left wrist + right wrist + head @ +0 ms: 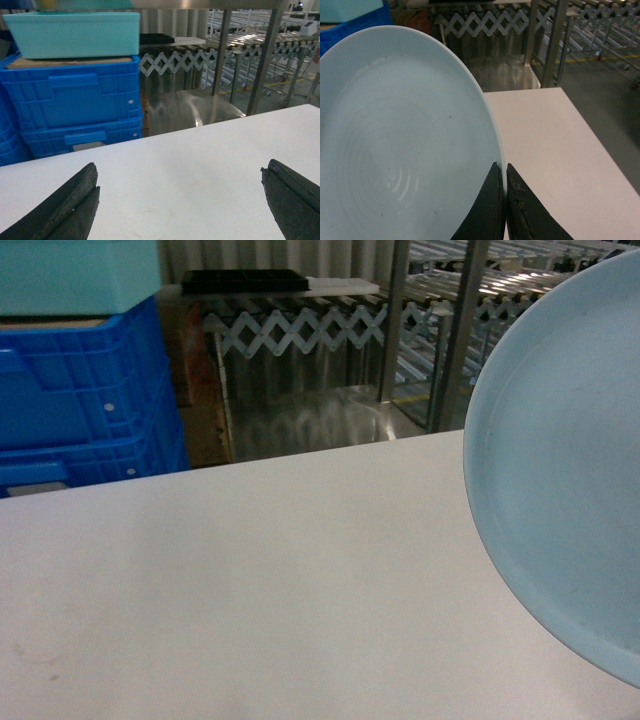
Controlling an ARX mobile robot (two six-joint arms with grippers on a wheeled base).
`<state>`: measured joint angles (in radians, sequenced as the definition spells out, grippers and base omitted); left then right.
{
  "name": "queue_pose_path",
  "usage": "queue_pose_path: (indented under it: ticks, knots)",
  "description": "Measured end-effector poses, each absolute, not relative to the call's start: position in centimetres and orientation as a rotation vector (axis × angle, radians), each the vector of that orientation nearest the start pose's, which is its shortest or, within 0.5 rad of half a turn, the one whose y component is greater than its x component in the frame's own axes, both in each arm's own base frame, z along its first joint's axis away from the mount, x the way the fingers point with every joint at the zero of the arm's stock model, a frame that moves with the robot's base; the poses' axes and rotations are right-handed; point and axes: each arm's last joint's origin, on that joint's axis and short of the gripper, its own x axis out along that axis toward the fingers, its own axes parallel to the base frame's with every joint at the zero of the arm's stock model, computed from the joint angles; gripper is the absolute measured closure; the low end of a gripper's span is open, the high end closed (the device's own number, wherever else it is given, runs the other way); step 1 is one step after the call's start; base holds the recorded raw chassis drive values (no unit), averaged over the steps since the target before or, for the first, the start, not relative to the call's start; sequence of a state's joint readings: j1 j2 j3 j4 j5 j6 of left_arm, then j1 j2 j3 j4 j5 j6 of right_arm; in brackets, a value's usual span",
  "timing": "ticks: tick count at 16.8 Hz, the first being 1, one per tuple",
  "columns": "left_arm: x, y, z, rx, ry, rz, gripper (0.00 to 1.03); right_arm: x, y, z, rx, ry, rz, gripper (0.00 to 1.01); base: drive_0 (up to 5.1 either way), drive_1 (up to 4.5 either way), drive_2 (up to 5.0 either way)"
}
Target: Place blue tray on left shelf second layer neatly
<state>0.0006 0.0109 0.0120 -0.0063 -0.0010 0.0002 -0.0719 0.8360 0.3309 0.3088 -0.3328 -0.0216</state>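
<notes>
The blue tray, a pale round dish, is lifted on edge over the right end of the white table, with its hollow side facing left. My right gripper is shut on the rim of the blue tray, one finger inside and one outside. My left gripper hangs open low over the table with nothing between its fingers. Neither gripper shows in the head view. Steel uprights rise behind the table. I cannot make out the left shelf's second layer.
Stacked dark-blue crates with a teal tub on top stand at the back left, close to the table edge. A scissor-lattice roller conveyor and a black tray lie beyond. More roller racks fill the back right.
</notes>
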Motion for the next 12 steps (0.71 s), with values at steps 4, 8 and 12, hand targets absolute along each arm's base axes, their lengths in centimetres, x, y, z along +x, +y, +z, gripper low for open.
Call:
queue_pose_path:
  ticks: [4,8,12]
  knots:
    - [9.76,0.01,16.67,0.000,-0.001,0.002,0.05,17.99,-0.36,21.48,0.019,0.191,0.261,0.99,3.5,-3.97,-4.0]
    - [9.76,0.01,16.63,0.000,0.003,0.002,0.05,17.99,-0.35,21.45,0.021,0.193,0.262,0.99,3.6,-3.82,-3.8]
    - [9.76,0.01,16.62,0.000,0.005,0.001,0.05,18.00,-0.36,21.46,0.021,0.192,0.261,0.99,3.4,-3.75,-3.7]
